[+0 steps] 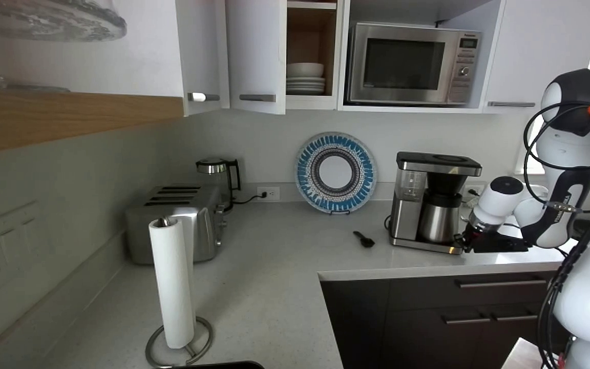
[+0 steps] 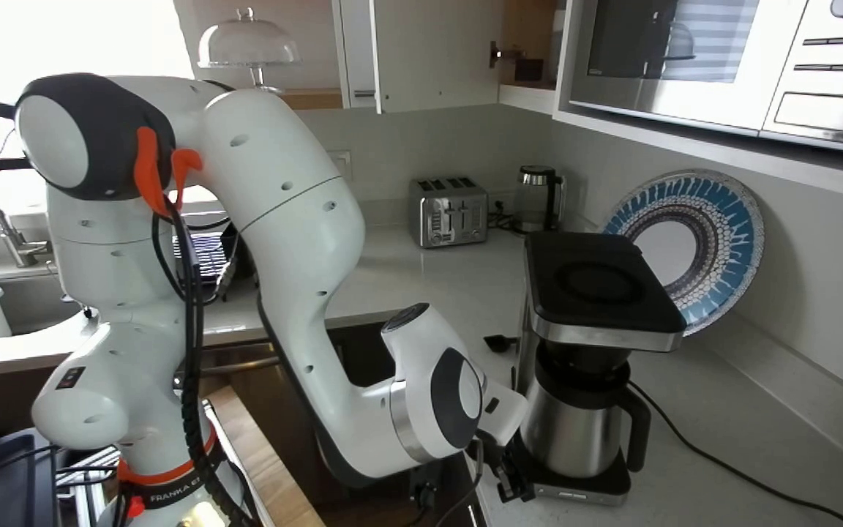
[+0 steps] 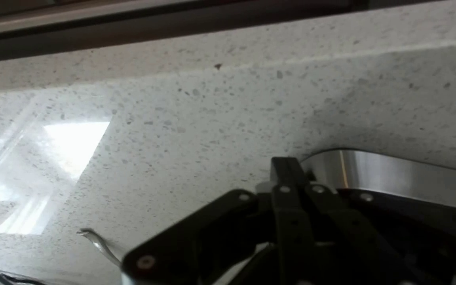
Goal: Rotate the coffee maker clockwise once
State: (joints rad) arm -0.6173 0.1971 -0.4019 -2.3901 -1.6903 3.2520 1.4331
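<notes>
We had the coffee maker upright on the counter, near the front edge; its carafe sat under the black top; we saw the gripper down low at a corner of the base, clenched, fingers meeting each other; in the wrist view the tips were right beside the shiny metal, touching or just short of it, we couldn't tell; a strip of counter lay between base and front edge; more room toward the toaster, where we noted a wide stretch of counter with a black scoop lying near the coffee maker; behind the scoop the blue-patterned plate stood at the wall; in an exterior view we logged a black cord trailing over the counter on the carafe handle's side, roughly alongside the wall.
</notes>
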